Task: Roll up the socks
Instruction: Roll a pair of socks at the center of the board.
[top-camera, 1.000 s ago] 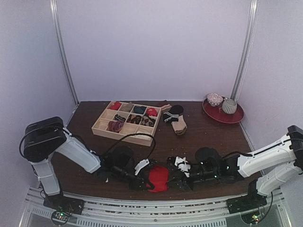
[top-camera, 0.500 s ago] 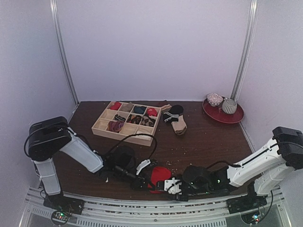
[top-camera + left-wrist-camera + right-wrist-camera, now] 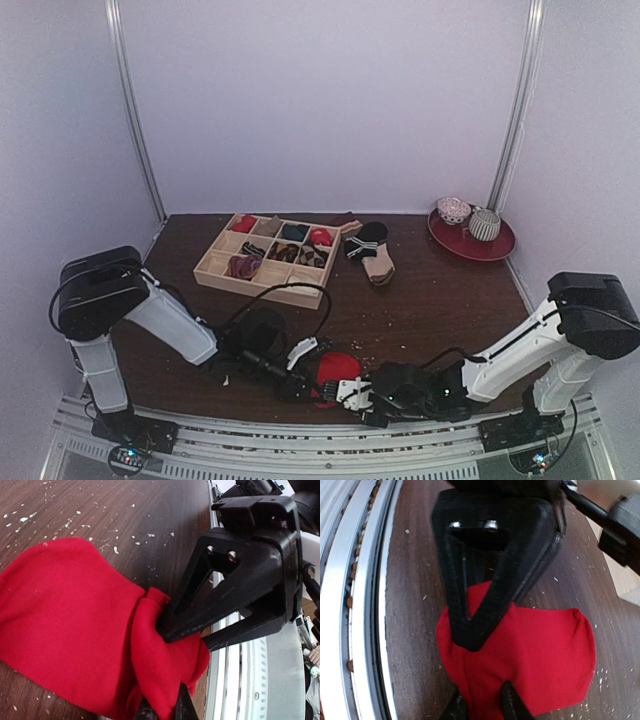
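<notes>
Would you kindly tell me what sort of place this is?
Probably a robot lab test cell: plain walls enclose a table, two arms are bolted to a metal rail at its edge, and props include a divided wooden tray and a red sock.

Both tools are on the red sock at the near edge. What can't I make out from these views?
Brown argyle sock: in no view; whether the red sock bundle wraps it cannot be told.
Left tool fingertips: left wrist view, cut by the bottom edge.
Right tool fingertips: right wrist view, likewise cut.
Tray contents: top view, too small.
</notes>
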Robot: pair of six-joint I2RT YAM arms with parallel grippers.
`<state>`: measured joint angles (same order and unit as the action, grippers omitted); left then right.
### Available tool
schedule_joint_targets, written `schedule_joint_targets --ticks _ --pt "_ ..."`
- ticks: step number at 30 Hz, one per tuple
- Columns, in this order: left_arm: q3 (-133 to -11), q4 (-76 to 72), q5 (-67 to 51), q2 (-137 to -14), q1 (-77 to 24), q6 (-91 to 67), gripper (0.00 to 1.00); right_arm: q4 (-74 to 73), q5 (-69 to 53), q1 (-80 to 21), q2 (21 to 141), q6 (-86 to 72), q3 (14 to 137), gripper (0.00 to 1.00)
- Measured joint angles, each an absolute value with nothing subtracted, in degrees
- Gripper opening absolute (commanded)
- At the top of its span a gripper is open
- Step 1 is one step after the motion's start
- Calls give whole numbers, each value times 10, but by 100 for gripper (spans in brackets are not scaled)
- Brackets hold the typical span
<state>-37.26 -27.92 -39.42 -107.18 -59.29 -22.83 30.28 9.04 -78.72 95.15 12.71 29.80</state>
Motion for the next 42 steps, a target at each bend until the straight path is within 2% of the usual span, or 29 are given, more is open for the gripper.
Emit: schedule_joint_targets --ticks 3,5,7,11,16,21,26,27,30,35,37,40,42 --pt "-373 -253 -384 -1056 -593 -213 31 314 86 -784 956 99 300 8" --pt "-372 -222 -361 -1031 -593 -201 45 318 68 -775 957 72 302 7" --pt "-369 -180 -328 -997 -596 -184 68 321 44 -761 957 44 302 7" --pt "-361 -127 -250 -922 -597 -152 89 315 -34 -724 957 -10 309 7" --pt "-337 -162 -197 -839 -598 -96 97 297 -174 -663 1002 -87 358 7" --pt "-288 -253 -187 -834 -610 -38 87 312 -307 -611 1042 -146 381 7" --pt "-279 -285 -194 -898 -614 -8 78 328 -411 -569 1061 -183 373 7" --pt "-279 -289 -196 -911 -614 -5 75 329 -424 -564 1063 -185 373 7" --pt "-280 -298 -201 -936 -615 -1 58 328 -454 -554 1073 -185 377 7" --pt "-297 -300 -204 -963 -616 8 48 320 -481 -545 1084 -184 387 7" --pt "-302 -300 -205 -969 -616 9 38 320 -487 -542 1086 -184 388 7" --pt "-306 -301 -212 -976 -616 8 1 320 -492 -540 1088 -184 389 7" --pt "-307 -302 -218 -981 -617 8 0 320 -495 -540 1089 -184 389 7"
